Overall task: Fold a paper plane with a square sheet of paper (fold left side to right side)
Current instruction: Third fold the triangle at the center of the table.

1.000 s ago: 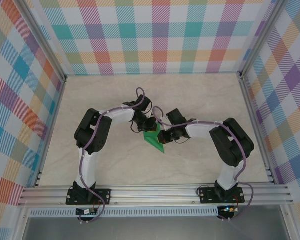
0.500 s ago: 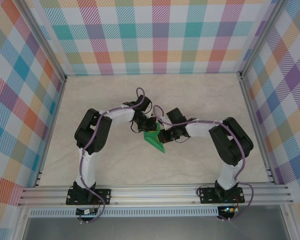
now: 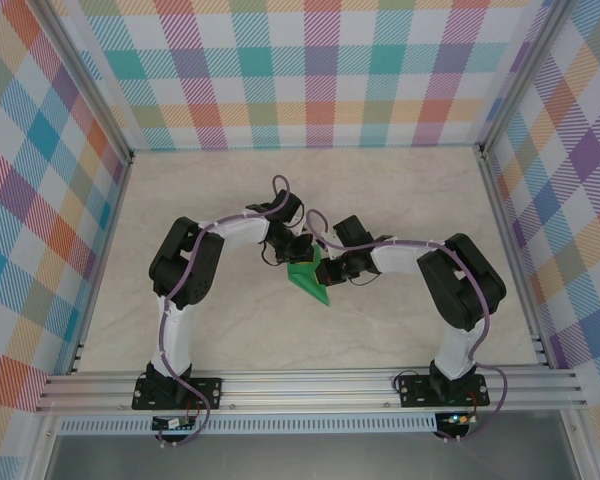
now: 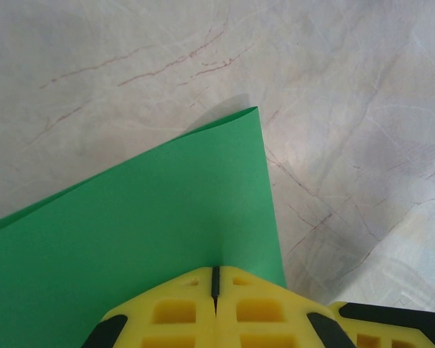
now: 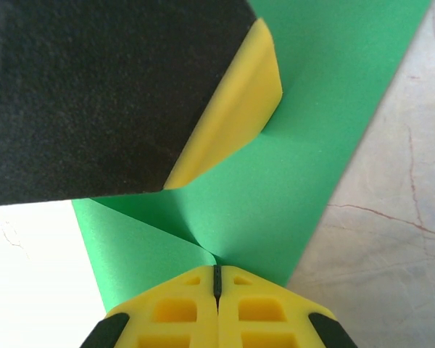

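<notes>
Two pairs of jaws meet over the middle of the surface, and both are pressed together. The left jaws show yellow fingers [image 4: 175, 310] closed to a thin dark seam, tips down on the green sheet of paper [image 4: 130, 232], close to the edge that runs down the right of that wrist view. A faint crease rises from the seam, but I cannot tell whether the paper is nipped between them or only pressed beneath them. The right jaws have their yellow fingers [image 5: 172, 313] tight together too, and here two folds of the green paper [image 5: 275, 196] run straight into the seam, so they are pinching it. Just ahead of them, the left arm's black finger with its yellow pad [image 5: 228, 138] rests its tip on the same paper, which dimples where it touches.

From above, the paper [image 3: 310, 280] is a small pointed green shape between the two wrists, its tip aimed toward the near right. It lies on the pale marbled surface [image 3: 400, 200]. In the left wrist view one corner stands a little off the surface, with a shadow behind it.

The left arm [image 3: 185, 265] and right arm [image 3: 460, 290] bend inward from bases on an aluminium rail [image 3: 310, 385] at the near edge. Plaid walls [image 3: 320, 70] close in the other three sides.
</notes>
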{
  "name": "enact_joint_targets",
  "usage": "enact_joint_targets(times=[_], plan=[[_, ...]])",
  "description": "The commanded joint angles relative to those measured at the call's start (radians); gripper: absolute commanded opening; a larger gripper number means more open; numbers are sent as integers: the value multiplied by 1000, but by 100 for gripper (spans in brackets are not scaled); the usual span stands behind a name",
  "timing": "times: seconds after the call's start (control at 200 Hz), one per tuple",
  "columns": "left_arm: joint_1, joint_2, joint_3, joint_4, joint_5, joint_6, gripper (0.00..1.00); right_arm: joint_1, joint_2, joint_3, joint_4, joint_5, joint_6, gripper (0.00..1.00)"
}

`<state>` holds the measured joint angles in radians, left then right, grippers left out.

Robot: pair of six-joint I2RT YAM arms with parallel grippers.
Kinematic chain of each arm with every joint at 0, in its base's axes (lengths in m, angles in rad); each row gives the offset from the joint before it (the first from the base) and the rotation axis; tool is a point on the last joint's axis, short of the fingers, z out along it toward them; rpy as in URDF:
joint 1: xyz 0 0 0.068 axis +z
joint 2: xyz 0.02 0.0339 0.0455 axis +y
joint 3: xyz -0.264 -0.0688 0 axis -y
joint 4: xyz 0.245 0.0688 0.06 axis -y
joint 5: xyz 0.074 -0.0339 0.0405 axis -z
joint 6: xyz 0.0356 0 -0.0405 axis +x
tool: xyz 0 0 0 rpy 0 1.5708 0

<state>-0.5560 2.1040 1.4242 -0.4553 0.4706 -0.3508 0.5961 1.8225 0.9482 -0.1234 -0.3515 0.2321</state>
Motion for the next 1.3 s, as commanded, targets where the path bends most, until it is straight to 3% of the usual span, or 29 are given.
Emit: enact_joint_targets(times=[0.0, 0.605, 0.84, 1.295], plan=[[-27, 49, -16, -53, -46, 7, 0, -4, -28, -20, -19, 6, 6, 0], [-27, 40, -12, -57, -43, 6, 1, -3, 15, -11, -49, 24, 0, 0], [-21, -2, 18, -95, -40, 17, 9, -4, 53, 0, -89, 13, -17, 0], [86, -50, 136, -176, 39, 22, 28, -1, 65, 4, -111, -28, -52, 0]])
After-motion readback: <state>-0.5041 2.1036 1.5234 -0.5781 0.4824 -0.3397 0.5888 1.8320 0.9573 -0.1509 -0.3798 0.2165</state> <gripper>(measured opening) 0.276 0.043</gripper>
